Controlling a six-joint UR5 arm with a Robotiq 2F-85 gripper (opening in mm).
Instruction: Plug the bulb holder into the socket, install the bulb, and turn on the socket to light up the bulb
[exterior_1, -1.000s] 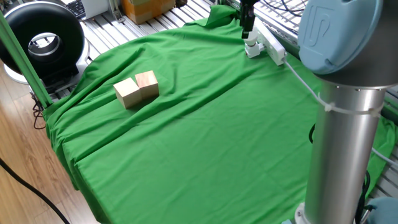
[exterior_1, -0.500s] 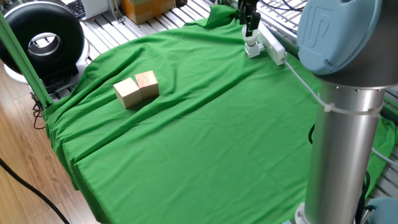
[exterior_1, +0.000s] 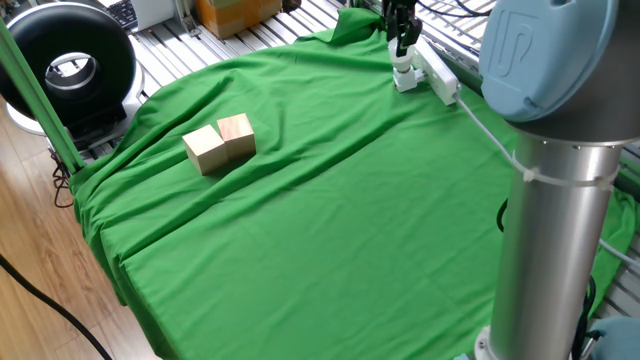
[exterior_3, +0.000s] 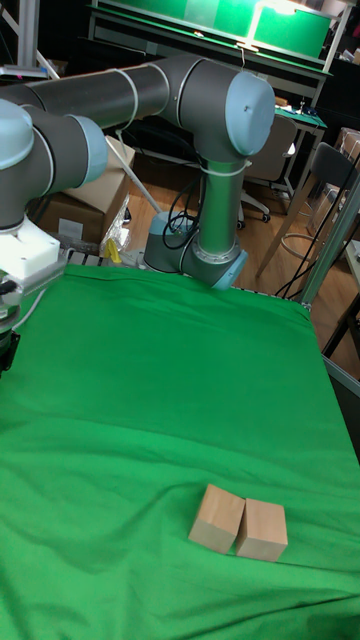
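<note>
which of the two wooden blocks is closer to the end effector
The right-hand block, on the side toward the end effector; the other block touches it, nearer the table's left edge.

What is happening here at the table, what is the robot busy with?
The claw hangs at the far edge of the green cloth, its fingers around the top of a small white piece standing beside the socket. Whether it grips anything is too small to tell. Two wooden blocks lie untouched, side by side, on the cloth.
</note>
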